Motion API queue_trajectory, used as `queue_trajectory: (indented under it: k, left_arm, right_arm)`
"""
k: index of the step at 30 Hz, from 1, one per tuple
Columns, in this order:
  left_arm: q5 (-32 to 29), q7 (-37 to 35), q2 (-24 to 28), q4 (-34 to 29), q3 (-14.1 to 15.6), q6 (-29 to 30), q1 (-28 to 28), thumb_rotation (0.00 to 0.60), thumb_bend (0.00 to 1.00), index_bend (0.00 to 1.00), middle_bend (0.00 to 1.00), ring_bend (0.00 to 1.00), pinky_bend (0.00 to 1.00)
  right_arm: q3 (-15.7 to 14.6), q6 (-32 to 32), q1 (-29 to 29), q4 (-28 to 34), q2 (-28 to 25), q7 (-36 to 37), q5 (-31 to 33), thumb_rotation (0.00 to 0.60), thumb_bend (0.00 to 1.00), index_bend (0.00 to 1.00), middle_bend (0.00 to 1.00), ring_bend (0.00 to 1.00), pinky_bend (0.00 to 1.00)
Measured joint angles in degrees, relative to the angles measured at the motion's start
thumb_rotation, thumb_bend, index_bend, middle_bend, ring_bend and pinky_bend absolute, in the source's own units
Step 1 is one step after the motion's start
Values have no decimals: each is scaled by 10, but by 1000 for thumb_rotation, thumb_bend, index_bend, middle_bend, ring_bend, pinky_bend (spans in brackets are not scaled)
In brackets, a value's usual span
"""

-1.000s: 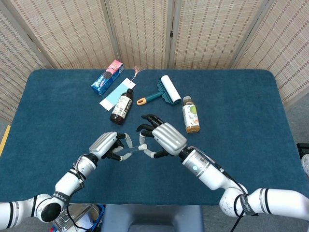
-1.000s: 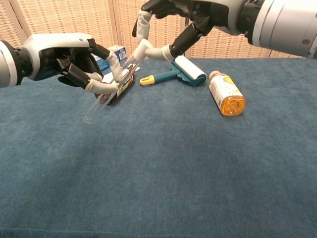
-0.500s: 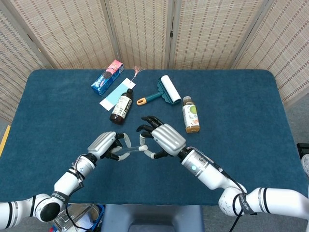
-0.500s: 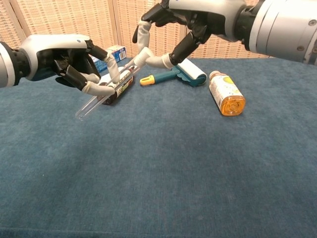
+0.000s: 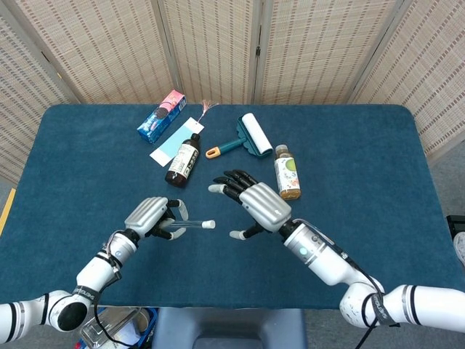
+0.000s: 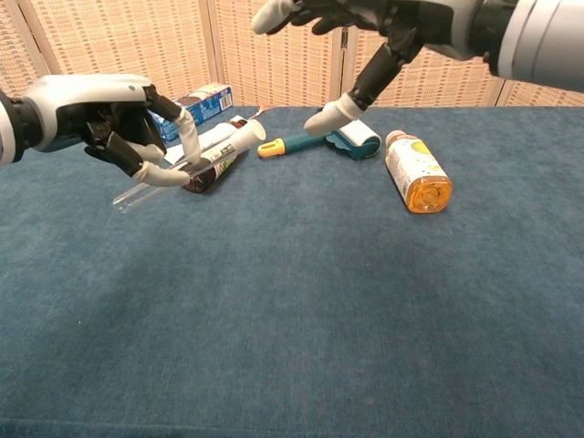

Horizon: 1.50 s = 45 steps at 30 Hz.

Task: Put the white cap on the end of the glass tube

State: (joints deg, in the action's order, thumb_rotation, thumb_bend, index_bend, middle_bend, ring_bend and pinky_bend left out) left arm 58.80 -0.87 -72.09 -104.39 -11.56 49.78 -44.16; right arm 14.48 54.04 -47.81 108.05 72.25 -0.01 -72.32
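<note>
The left hand (image 5: 150, 216) is closed around the clear glass tube (image 5: 190, 225), pinching it between thumb and fingers above the blue cloth-covered table (image 5: 363, 182), toward the near edge and left of centre. In the chest view the left hand (image 6: 109, 119) holds the glass tube (image 6: 137, 192) at a shallow tilt, bare end low and pointing left. The small white plastic cap (image 5: 208, 225) sits on the tube's right end; in the chest view the white cap (image 6: 251, 130) is the raised end.

The right hand (image 5: 256, 206) is just beside the capped end, not touching it, with fingers spread apart and nothing held. In the chest view the right hand (image 6: 365, 23) is raised above the table with a thumb angled downward.

Further back on the table:
- 1 dark brown bottle with a white label (image 5: 182, 161), lying on its side.
- 1 teal-handled lint roller with a white roll (image 5: 245, 137).
- 1 amber bottle of liquid with a green label (image 5: 287, 173), lying on its side right of centre.
- 1 blue and pink carton (image 5: 161, 115), near the far edge, left.
- 1 light blue and white card (image 5: 174, 139).
</note>
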Motion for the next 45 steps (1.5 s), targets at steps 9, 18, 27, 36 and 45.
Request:
queue_trajectory:
  k: [9, 18, 27, 36, 45]
  left_arm:
    - [-57, 170, -51, 54, 25, 28, -29, 600, 375, 601, 1000, 1000, 1000]
    - [-156, 328, -163, 134, 32, 63, -85, 600, 374, 582, 1000, 1000, 1000]
    - [-218, 394, -215, 177, 32, 67, -117, 600, 369, 459, 1000, 1000, 1000]
    - [-229, 405, -198, 149, 39, 78, -111, 600, 363, 327, 1000, 1000, 1000]
    - [-144, 324, -84, 57, 58, 153, -30, 600, 363, 269, 746, 770, 970]
  right_arm:
    - [-7, 53, 53, 19, -63, 35, -34, 600, 108, 152, 106, 0, 0]
    - [-17, 70, 78, 5, -78, 60, -54, 600, 108, 152, 106, 0, 0]
    - [-17, 79, 93, -5, -90, 81, -59, 600, 108, 146, 106, 0, 0]
    - [-16, 76, 100, -8, -110, 77, -58, 600, 108, 143, 106, 0, 0]
    - [-48, 106, 156, -16, -165, 46, -61, 600, 243, 143, 159, 9, 153]
